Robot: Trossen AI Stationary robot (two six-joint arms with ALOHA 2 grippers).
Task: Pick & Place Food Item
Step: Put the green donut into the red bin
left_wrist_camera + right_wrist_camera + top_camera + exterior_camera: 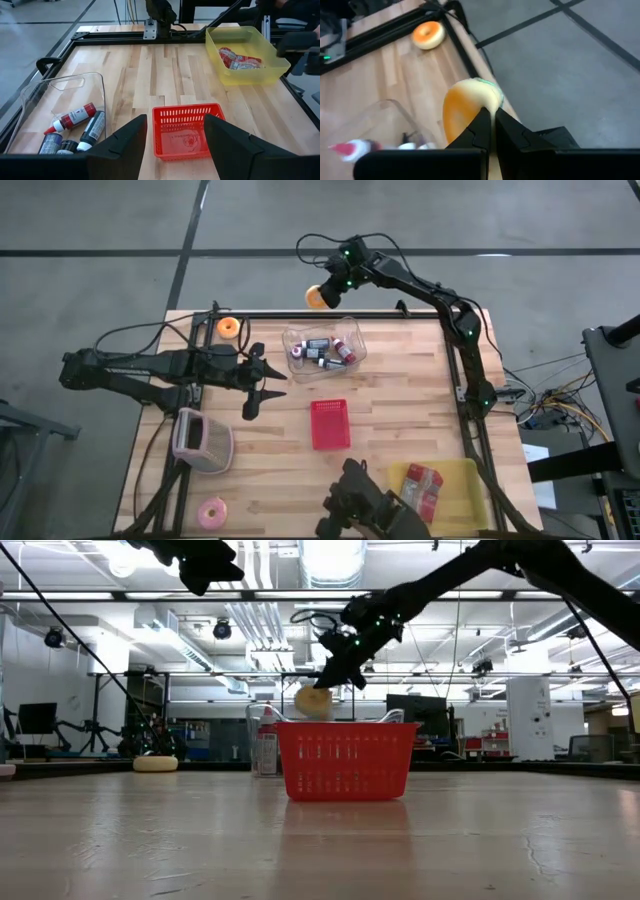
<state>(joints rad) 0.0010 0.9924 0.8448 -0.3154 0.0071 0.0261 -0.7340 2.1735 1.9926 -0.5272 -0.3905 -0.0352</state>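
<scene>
A: Where is the food item?

B: In the high view, the orange-and-cream donut sits near the top centre of the frame, just past the far edge of the bench, pinched in the right tool. The right wrist view shows that tool's two fingers pressed together on the donut's edge, with grey floor beyond.

A: And from table height?

B: In the low view it hangs in the air just above and behind the rim of the red basket, slightly left of centre.

A: What about the left tool?

B: The left tool is over the bench at centre left of the high view, fingers spread and holding nothing. Its wrist view looks between them at the red basket.

A: What else is on the bench?

B: A clear tray with small bottles at upper centre, a yellow bin with red packets at lower right, a pink-rimmed basket at lower left, a pink donut at the bottom left, and another orange donut at upper left.
</scene>
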